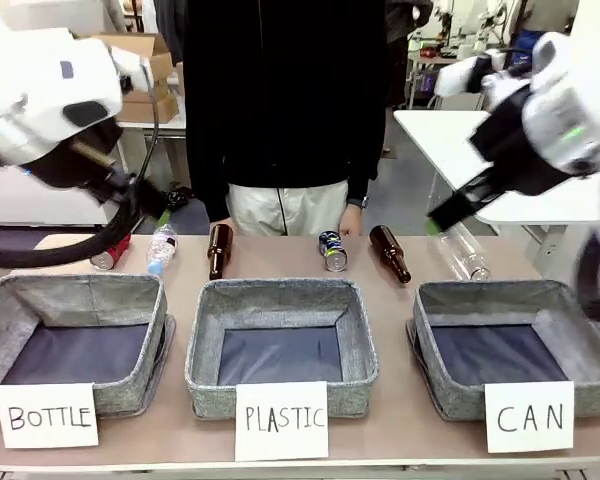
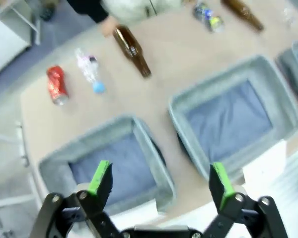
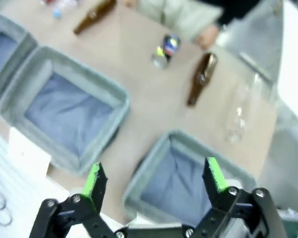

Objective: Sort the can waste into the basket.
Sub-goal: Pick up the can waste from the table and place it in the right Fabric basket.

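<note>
Two cans lie on their sides along the far part of the tabletop (image 1: 395, 410), both outside the baskets. The dark blue and silver can (image 1: 332, 250) rests just behind the PLASTIC basket (image 1: 280, 295), between the left brown bottle (image 1: 218, 250) and the right brown bottle (image 1: 390, 253). The red can (image 1: 108, 256) lies at the far left behind the BOTTLE basket (image 1: 70, 285). It is partly covered by the left arm's black cable and sits just beside a small clear bottle (image 1: 161, 248). A second clear bottle (image 1: 465, 252) lies behind the CAN basket (image 1: 490, 292), which stands at the right end of the row with its dark lining showing and a white card (image 1: 529, 417) at its front. The left end effector (image 2: 160, 173) is released, its green pads spread wide, high above the near rims of the BOTTLE and PLASTIC baskets. The right end effector (image 3: 154, 171) is released too, pads wide apart, raised over the near side of the CAN basket. A person (image 1: 285, 100) in a dark top stands at the far edge, behind the blue can.
</note>
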